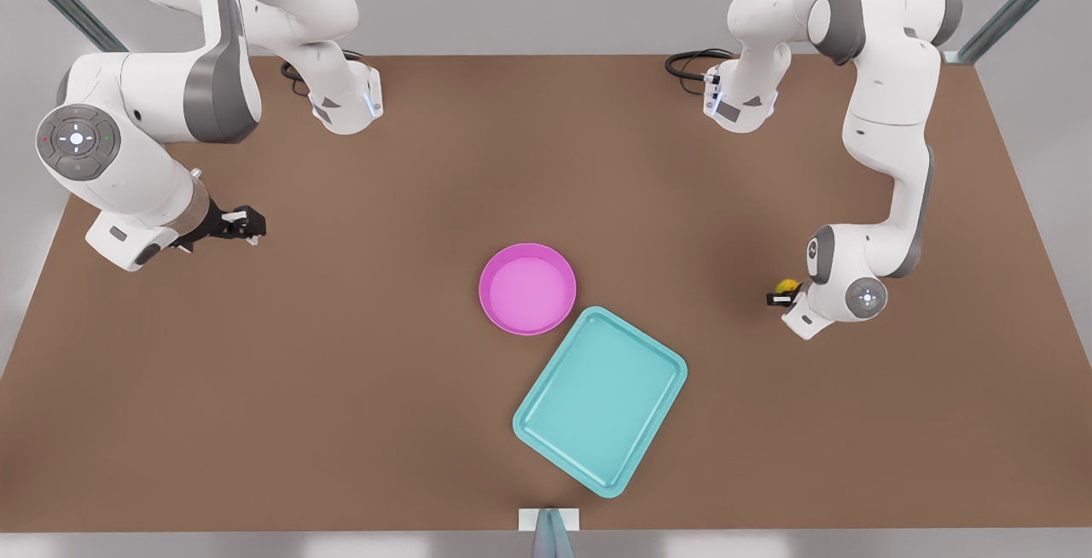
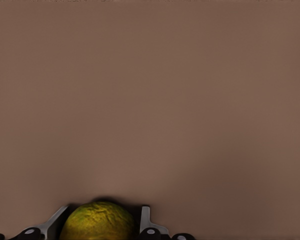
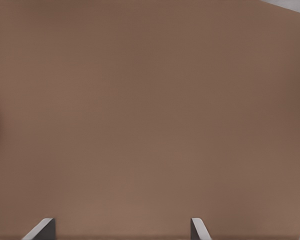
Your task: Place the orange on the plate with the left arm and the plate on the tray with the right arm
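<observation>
The orange [image 2: 97,222] sits between the fingers of my left gripper [image 2: 102,216], which is shut on it. In the front view this gripper [image 1: 781,293] is low over the table at the front view's right, with the orange [image 1: 787,286] peeking out beside the wrist. The pink plate [image 1: 527,288] lies mid-table and holds nothing. The teal tray [image 1: 601,400] lies just in front of it, nearly touching its rim. My right gripper [image 1: 250,224] waits open at the front view's left, far from the plate, and its fingers [image 3: 44,229] stand wide apart over bare table.
The brown table [image 1: 341,370] runs out to its edges on all sides. Both arm bases [image 1: 345,101] stand at the back. A small white mount [image 1: 548,520] sits at the front edge, below the tray.
</observation>
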